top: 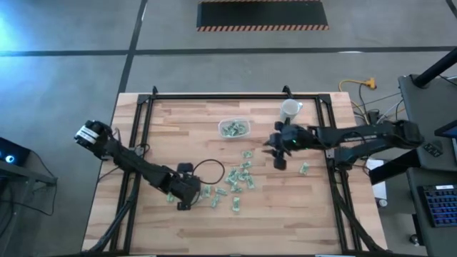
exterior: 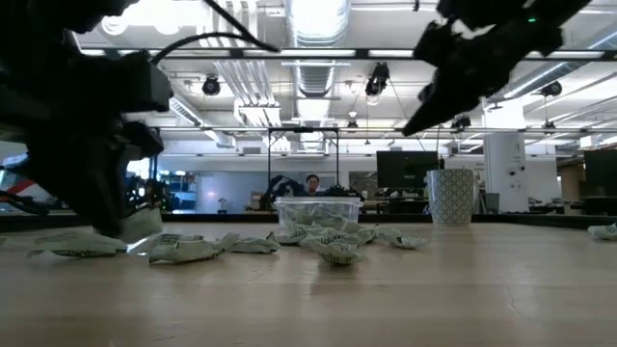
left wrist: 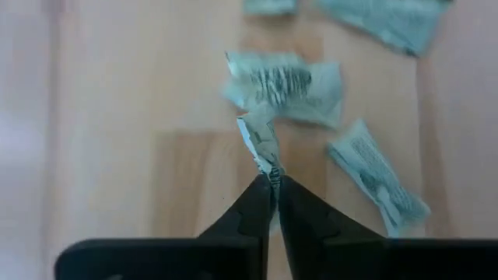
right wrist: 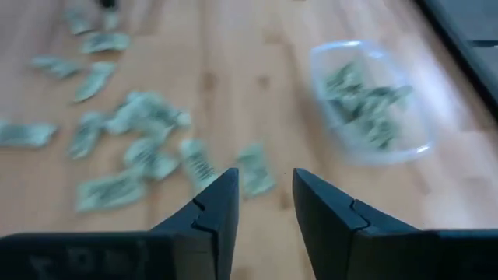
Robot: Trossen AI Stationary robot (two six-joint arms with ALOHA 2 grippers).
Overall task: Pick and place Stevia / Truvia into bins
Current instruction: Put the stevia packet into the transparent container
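Note:
Several light green and white Stevia packets (top: 239,182) lie scattered on the wooden table's middle. More of them fill the clear bin (top: 233,128) farther back. My left gripper (top: 183,205) is down at the table, at the left end of the scatter, shut on one packet (left wrist: 261,140). My right gripper (top: 280,162) hangs open above the table, to the right of the bin and the scatter, with nothing between its fingers (right wrist: 222,202). The bin (right wrist: 372,101) shows ahead of it in the right wrist view. My left gripper pinches a thin end of one packet (left wrist: 271,173) between its two fingertips, slanting down from the table's left. The packet stands on edge and twisted ahead of the fingers. Its far end (left wrist: 250,124) is beside another packet lying flat; whether it is clear of the table does not show.
A white cup (top: 290,109) stands at the back, right of the bin. One stray packet (top: 304,168) lies toward the right rail. A black cable loop (top: 211,170) lies beside my left arm. Black frame rails (top: 141,132) run along the table's sides.

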